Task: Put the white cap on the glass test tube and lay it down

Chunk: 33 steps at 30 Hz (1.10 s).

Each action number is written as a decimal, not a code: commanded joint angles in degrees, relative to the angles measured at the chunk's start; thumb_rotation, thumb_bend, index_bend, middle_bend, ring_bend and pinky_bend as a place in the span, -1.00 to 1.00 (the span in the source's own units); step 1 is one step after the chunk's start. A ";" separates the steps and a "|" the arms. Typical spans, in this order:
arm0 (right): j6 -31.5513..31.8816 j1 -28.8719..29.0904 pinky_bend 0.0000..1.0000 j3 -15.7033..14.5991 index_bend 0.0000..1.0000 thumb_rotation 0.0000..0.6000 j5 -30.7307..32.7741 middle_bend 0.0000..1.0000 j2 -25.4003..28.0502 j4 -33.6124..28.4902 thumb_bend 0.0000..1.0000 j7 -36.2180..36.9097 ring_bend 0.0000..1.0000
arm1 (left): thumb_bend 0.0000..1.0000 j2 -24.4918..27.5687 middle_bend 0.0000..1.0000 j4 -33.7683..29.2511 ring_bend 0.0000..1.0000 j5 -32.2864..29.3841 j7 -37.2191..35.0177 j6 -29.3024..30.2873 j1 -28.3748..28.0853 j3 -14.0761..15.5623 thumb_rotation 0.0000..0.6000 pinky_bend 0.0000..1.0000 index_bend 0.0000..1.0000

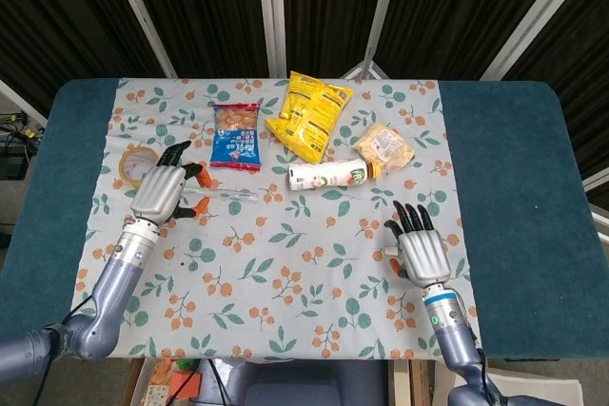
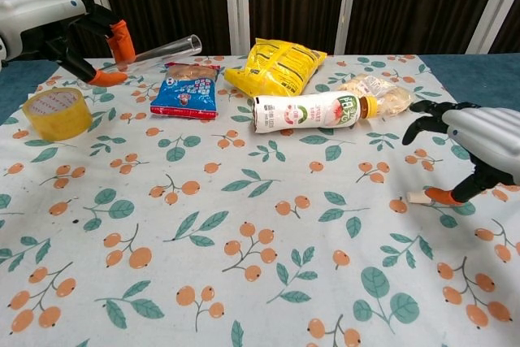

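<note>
The glass test tube (image 2: 162, 48) is pinched by the left hand (image 2: 77, 26). The white cap (image 2: 418, 197), at 3 o'clock, is approached by the unclenched right hand (image 2: 467, 140); it could be knocked away.

Dark curtains (image 1: 200, 7), perhaps slatted panels.

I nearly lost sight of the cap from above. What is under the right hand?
In the chest view the white cap lies on the tablecloth beneath the right hand, by its orange thumb tip. The head view shows the cap at the hand's left edge.
</note>
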 commanded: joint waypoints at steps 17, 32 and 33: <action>1.89 1.12 -1.00 0.33 -0.20 1.00 1.39 -0.80 -6.30 11.96 -0.36 3.01 -1.00 | 0.01 -0.03 -0.07 1.05 -0.91 -0.17 -0.67 -0.50 -0.37 0.36 1.00 -1.00 0.39; 4.96 0.48 -1.00 -1.05 -0.20 1.00 -0.93 -0.80 -7.48 9.24 -0.36 2.51 -1.00 | 0.01 -0.35 -0.07 1.75 -0.91 -0.19 -0.84 -0.72 -0.69 0.59 1.00 -1.00 0.39; 5.06 0.43 -1.00 -1.10 -0.20 1.00 -0.95 -0.80 -7.53 9.25 -0.36 2.42 -1.00 | 0.01 -0.35 -0.07 1.77 -0.91 -0.15 -0.86 -0.72 -0.69 0.61 1.00 -1.00 0.39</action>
